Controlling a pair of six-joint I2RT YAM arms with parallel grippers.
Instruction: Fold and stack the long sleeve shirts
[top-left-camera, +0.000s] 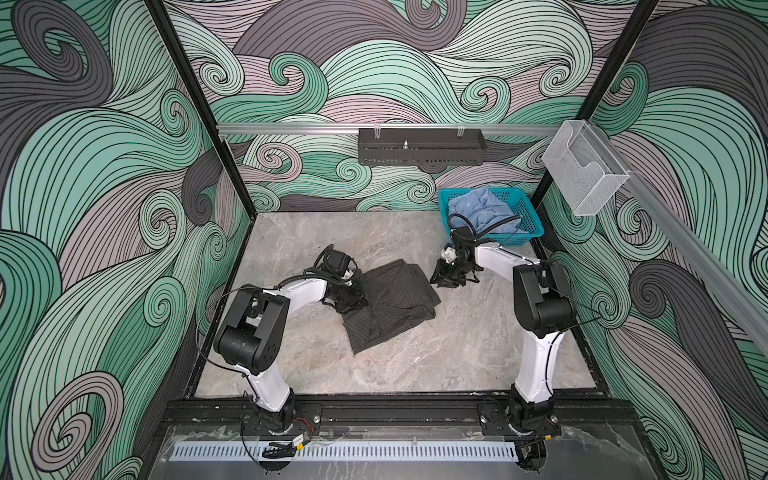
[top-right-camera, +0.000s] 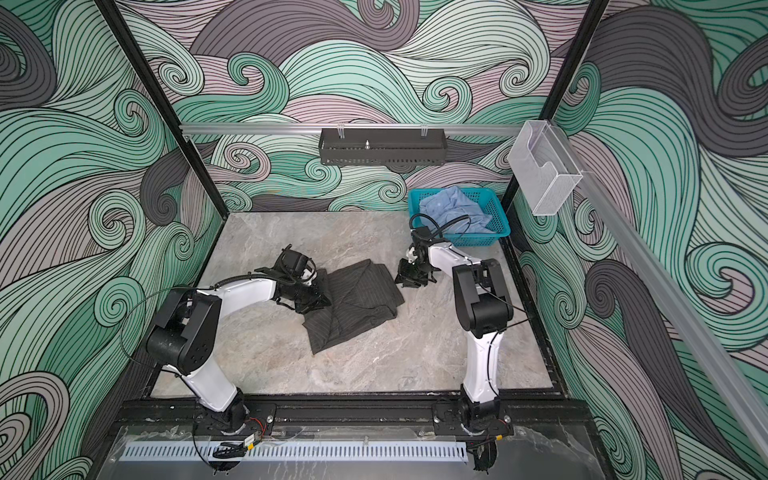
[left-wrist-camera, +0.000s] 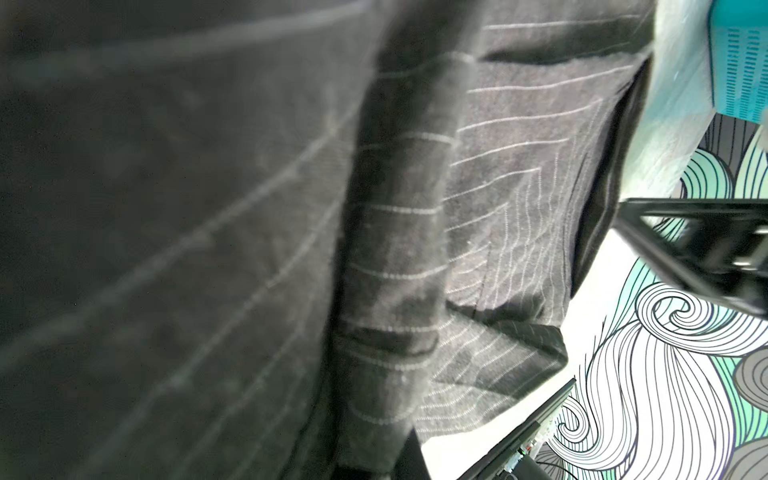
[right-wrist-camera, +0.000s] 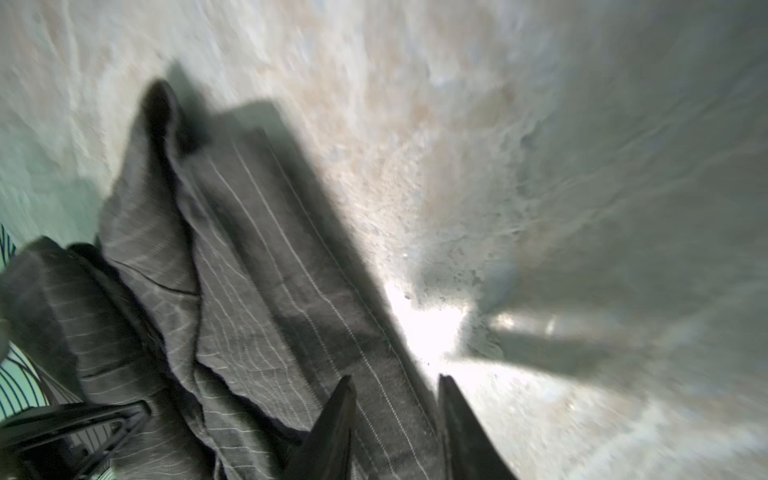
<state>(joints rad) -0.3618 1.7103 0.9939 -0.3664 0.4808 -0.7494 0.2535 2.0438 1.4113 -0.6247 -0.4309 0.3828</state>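
Centre of frame: left gripper (top-left-camera: 358, 300) closed at the left edge of the grey pinstriped shirt (top-left-camera: 395, 303), arm bent low; right gripper (top-left-camera: 444, 279) beside its right corner, fingers (right-wrist-camera: 332, 428) parted, empty.

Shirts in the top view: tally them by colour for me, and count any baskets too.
Dark charcoal pinstriped cloth shirt, on the grey marbled table: 1
Plain light blue cloth shirt, inside the teal plastic mesh basket: 1
Teal plastic mesh basket: 1
Total: 3
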